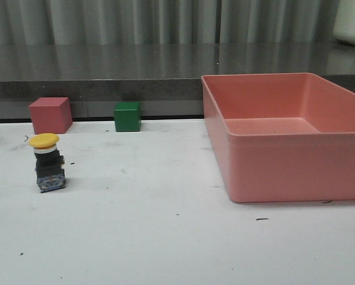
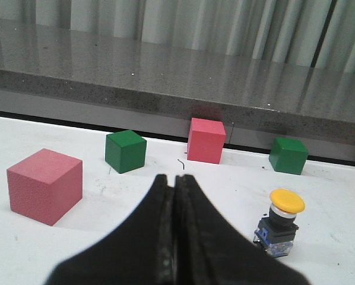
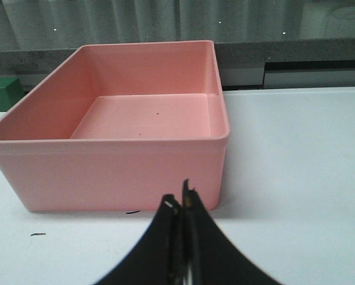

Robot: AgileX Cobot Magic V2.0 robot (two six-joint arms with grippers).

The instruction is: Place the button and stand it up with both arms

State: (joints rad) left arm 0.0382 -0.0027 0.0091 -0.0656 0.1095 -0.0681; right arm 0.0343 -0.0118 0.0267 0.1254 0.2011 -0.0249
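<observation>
- No readable writing or brand shows on anything.
- The left black two-fingered claw (image 2: 175, 196) has its fingers pressed together, holding nothing, low over the white desk (image 1: 165, 237).
- The yellow-capped push-button with black-grey body (image 2: 280, 221) stands upright on the desk, ahead of that claw and off to one side.
- The right black claw (image 3: 180, 205) is likewise pinched closed and empty, just before the pink plastic bin (image 3: 118, 154).

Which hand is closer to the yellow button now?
The left hand: the button stands on the table just ahead of it. The right hand faces the pink bin, no button in its view.
</observation>
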